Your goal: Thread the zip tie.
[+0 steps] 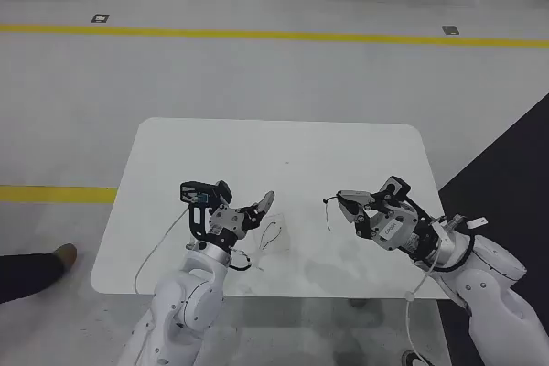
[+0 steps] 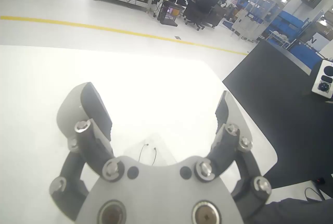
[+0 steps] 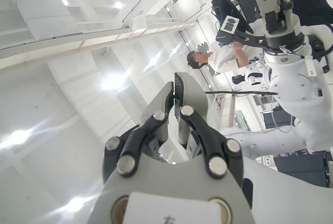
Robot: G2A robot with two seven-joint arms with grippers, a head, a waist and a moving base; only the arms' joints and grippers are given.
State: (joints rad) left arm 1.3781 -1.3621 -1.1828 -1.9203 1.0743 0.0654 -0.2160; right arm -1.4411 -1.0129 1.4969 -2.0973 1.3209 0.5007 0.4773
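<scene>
White worktop [image 1: 284, 146]: both grippers sit over its near half. Left gripper [image 2: 156, 94]: released, jaws spread wide, above a thin black loop [image 2: 155, 149] lying on the worktop. Right gripper [image 3: 174, 84]: clenched on the zip tie [image 3: 234, 92], held off the surface

Bright overhead lighting; table [image 2: 39, 84] glare-washed; ceiling lamps [image 3: 18, 136] flare; wrist-view edges bowed.

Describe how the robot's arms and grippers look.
The left arm and right arm have rounded glossy white shells with black wrist sections; a pale cable loops beside the left arm. The left gripper and right gripper each have a grey metal plate, silver bolts, black linkages and two grey fingers with dark ribbed pads.
</scene>
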